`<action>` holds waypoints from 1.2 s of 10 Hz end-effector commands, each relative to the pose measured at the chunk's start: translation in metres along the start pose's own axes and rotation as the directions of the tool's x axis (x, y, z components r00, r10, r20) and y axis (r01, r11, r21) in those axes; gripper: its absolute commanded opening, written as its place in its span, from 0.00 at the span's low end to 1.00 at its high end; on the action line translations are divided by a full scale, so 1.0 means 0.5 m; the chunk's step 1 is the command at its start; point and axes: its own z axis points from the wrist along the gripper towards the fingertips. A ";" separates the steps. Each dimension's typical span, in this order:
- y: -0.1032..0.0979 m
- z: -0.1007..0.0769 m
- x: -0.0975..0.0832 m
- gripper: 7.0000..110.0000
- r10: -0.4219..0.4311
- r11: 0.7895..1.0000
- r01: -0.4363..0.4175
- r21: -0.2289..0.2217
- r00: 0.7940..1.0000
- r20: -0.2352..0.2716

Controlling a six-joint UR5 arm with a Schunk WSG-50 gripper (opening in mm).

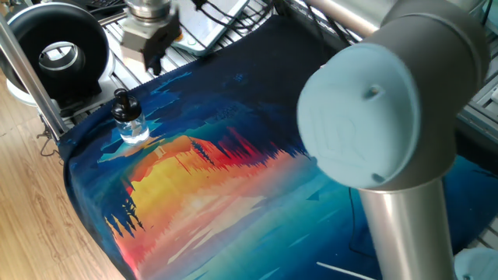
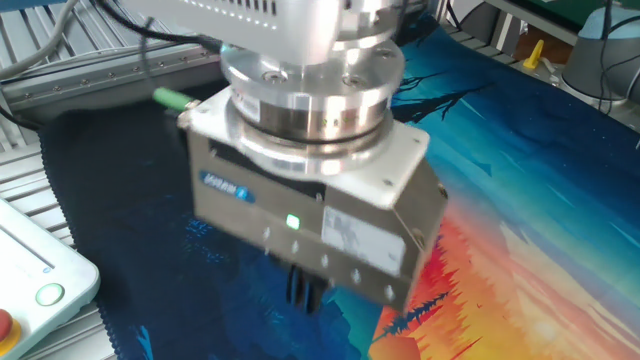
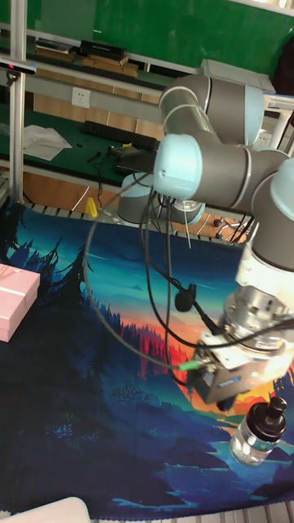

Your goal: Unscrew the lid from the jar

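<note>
**Gripper near jar, lid not yet gripped**

One fixed view: the jar stands upright on the painted cloth covering the desk, near its edge, w/ the lid screwed on top. The gripper hangs above and behind the jar, well clear of the lid, nothing in it. Black ring device sits beyond, by the frame post. Blur hides the fingertips, so can't tell jaw state here.

Other fixed view: gripper body fills the pic; dark fingers poke out below, looking close together w/ little or no gap, over dark blue cloth. Jar not in shot.

Tall fixed view: gripper sits just beside and above the jar, lid by its lower corner; fingertips hidden. Pink box far off at the cloth's other side.

To do the step well, I judge: open jaws wider than the lid, centre straight over it, descend vertically, clamp on the cap only, not the glass neck. Jar is light and unheld, so it may spin w/ the lid or tip.
</note>
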 end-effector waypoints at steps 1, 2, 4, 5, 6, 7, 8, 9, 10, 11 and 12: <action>-0.007 -0.003 -0.036 0.00 -0.045 0.999 0.044 0.021 0.999 0.029; -0.016 -0.009 -0.021 0.00 -0.037 0.999 0.037 0.038 0.999 0.021; -0.029 -0.021 -0.006 0.00 -0.050 0.998 0.050 0.045 0.999 0.020; -0.035 -0.019 -0.013 0.00 -0.057 0.997 0.055 0.051 0.998 0.032; -0.035 -0.012 -0.025 0.00 -0.053 0.998 0.051 0.044 0.998 0.038; -0.040 -0.001 -0.037 0.00 -0.051 0.998 0.050 0.042 0.998 0.039; -0.044 0.009 -0.045 0.00 -0.051 0.998 0.050 0.041 0.998 0.037; -0.046 0.014 -0.048 0.00 -0.048 0.998 0.047 0.040 0.998 0.032; -0.044 0.014 -0.050 0.00 -0.043 0.998 0.042 0.038 0.999 0.033; -0.042 0.012 -0.049 0.00 -0.042 0.998 0.041 0.040 0.999 0.030; -0.036 0.009 -0.050 0.00 -0.046 0.998 0.045 0.036 0.998 0.033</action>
